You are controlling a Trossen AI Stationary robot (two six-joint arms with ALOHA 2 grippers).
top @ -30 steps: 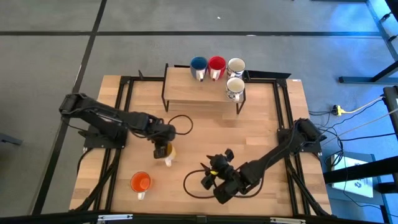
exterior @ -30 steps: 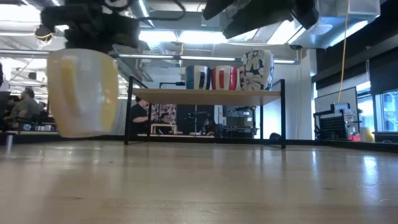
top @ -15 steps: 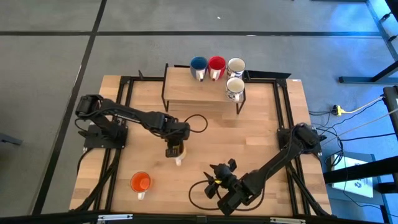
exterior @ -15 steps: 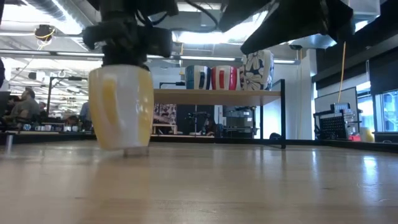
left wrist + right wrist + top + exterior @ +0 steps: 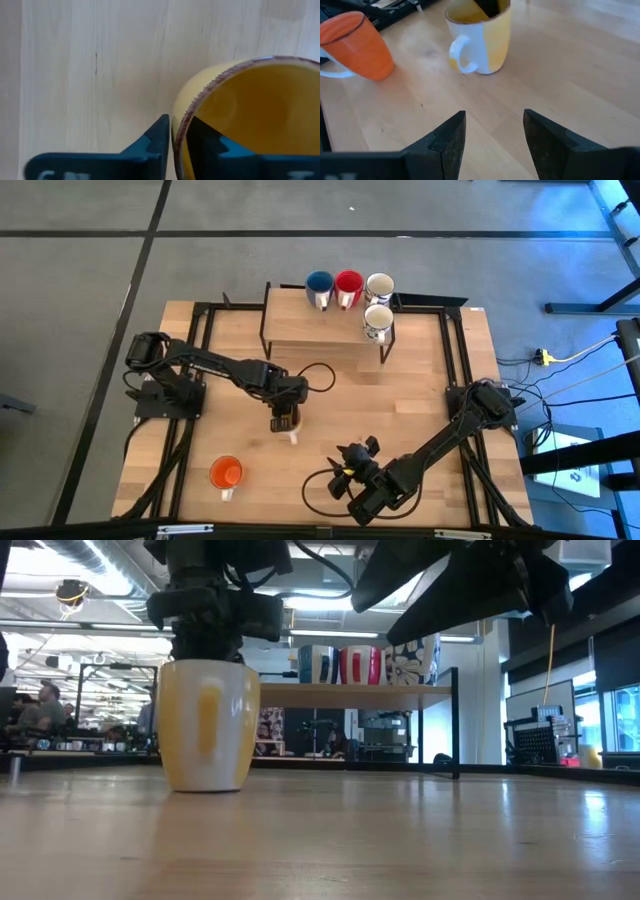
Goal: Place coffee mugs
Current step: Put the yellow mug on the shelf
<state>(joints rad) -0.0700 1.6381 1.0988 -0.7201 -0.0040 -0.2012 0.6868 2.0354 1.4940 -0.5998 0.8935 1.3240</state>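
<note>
Left tool pinches rim of yellow mug; mug sits upright on counter. Right tool open, low near front edge, holds nothing.

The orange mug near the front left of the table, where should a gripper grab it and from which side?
A judgement: the orange mug stands upright, mouth open to the ceiling, its white handle toward the table's front edge. Come straight down and pinch the rim wall, one finger inside, on a side away from the handle, the way the left gripper holds the yellow mug. The right gripper waits open nearby.
</note>
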